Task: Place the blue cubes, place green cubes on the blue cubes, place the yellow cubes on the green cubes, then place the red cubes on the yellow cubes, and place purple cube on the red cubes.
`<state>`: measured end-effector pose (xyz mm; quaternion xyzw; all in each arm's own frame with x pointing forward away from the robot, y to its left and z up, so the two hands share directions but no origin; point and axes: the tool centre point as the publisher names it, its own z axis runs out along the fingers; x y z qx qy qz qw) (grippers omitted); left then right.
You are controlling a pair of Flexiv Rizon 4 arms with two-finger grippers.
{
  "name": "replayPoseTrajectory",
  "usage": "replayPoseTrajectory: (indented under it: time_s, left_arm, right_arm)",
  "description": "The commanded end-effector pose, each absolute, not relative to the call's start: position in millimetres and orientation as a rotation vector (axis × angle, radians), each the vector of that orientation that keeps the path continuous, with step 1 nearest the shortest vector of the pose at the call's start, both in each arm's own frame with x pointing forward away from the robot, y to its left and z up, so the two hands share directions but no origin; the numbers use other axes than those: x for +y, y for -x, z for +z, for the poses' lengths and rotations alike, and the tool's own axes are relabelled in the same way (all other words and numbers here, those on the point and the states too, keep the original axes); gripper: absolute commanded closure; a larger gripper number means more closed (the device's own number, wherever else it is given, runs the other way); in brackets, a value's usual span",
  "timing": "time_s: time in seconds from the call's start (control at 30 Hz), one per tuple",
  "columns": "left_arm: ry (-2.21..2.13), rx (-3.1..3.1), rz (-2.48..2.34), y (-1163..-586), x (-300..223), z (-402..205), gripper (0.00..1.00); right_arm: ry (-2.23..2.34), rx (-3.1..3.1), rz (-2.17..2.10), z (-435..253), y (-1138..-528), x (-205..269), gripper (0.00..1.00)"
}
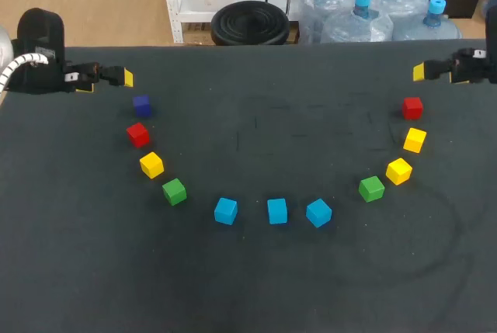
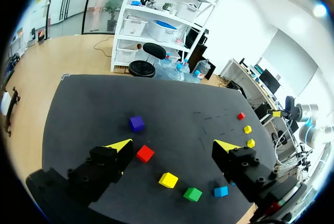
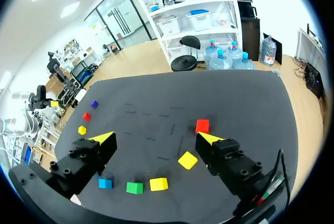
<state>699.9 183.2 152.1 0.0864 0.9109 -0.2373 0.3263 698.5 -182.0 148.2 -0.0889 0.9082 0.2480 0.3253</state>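
End effectors are held wide and empty, blue cubes (image 1: 277,211) laid midway between left end effector (image 1: 127,78) and right end effector (image 1: 419,71), neither nearer.

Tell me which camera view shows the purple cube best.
The left wrist view: the purple cube sits large and unblocked, just ahead of the left gripper. The head view shows it small and dark; the right wrist view shows only a distant speck.

Overhead head cam, two forward-facing wrist cams
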Motion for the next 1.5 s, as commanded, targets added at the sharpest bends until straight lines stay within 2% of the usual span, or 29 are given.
replayPoseTrajectory:
  time_s: [0.03,0.33,0.7,1.1,1.5]
  left_arm:
    - [-0.230,2.378,-0.632,-699.6,184.8,150.5,0.00]
    - [-0.230,2.378,-0.632,-699.6,184.8,150.5,0.00]
    - [-0.230,2.378,-0.632,-699.6,184.8,150.5,0.00]
    - [-0.230,2.378,-0.632,-699.6,184.8,150.5,0.00]
    - [-0.230,2.378,-0.632,-699.6,184.8,150.5,0.00]
  right_arm:
    - [0.292,2.394,0.656,160.2,-690.1,-179.5,0.00]
    - [0.817,2.399,0.560,179.6,-652.6,-140.4,0.00]
    - [1.301,2.368,0.465,161.1,-617.9,-91.5,0.00]
    - [1.653,2.248,0.378,153.3,-603.2,-59.8,0.00]
    - [1.815,2.254,0.449,122.8,-584.2,-26.3,0.00]
